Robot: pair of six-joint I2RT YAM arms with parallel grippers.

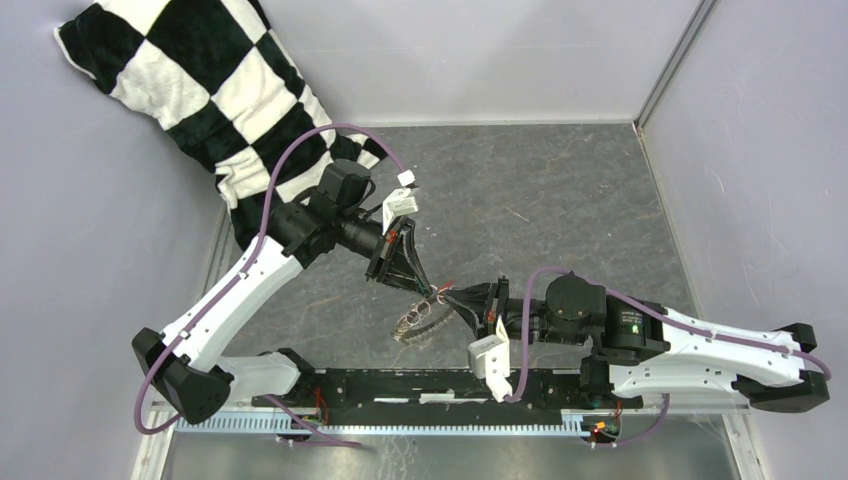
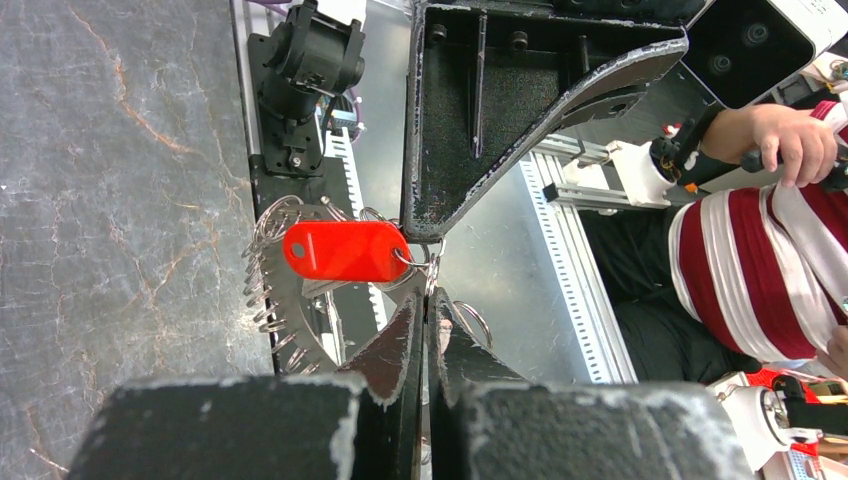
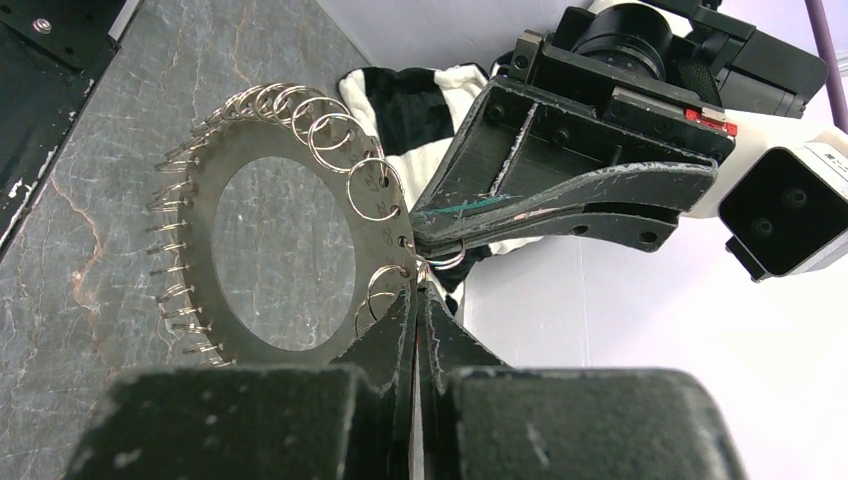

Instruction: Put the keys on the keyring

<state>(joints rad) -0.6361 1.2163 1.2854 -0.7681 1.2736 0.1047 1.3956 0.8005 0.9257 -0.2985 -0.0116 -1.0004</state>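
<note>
Metal, plastic, stone
Matt grey metal keyring point(image 3: 385, 250) with shiny wire loops; glossy red plastic key tag at its edge; matt veined stone counter point(image 2: 120, 200) under it.
</note>
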